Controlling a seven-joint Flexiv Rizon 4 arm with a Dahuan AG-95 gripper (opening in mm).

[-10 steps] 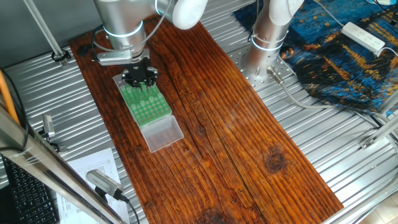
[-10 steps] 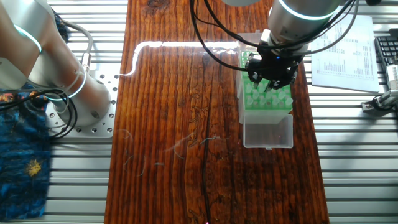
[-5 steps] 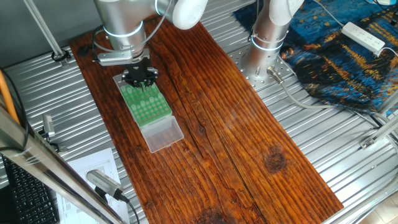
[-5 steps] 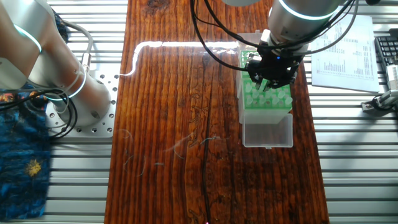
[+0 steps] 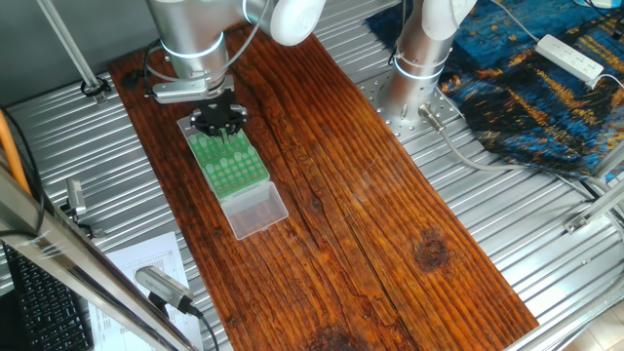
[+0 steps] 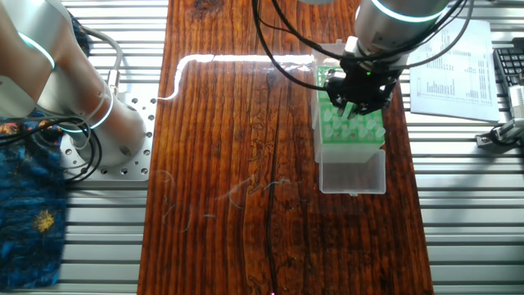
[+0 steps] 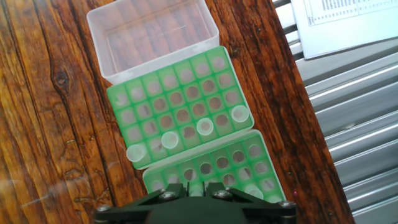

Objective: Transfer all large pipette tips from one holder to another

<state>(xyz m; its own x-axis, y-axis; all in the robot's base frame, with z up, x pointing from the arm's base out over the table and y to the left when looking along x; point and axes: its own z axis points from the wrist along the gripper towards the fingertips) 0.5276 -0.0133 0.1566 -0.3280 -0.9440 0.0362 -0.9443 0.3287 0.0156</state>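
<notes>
The hand view looks straight down on two green racks set end to end on the wooden table, with a clear plastic lid hinged open past the far rack; the fixed views show the racks only as one green strip, half hidden under the gripper. The hand view shows the pipette tips one by one: four whitish round tops in a slanting row along the near edge of the far rack, each seated in its own hole, plus one more at the bottom right of the near rack; each stands upright, long axis straight down into the rack, wide end up, so only the round mouths show. From the other fixed view the gripper hangs over the end of the racks away from the lid, its fingers just above the rack; printed paper lies just off the table beside it. The fingers are nearly closed around a tip; their ends show in both fixed views. Compared with half a second ago, the gripper sits in the same place in the other fixed view; the racks and lid have not moved.
</notes>
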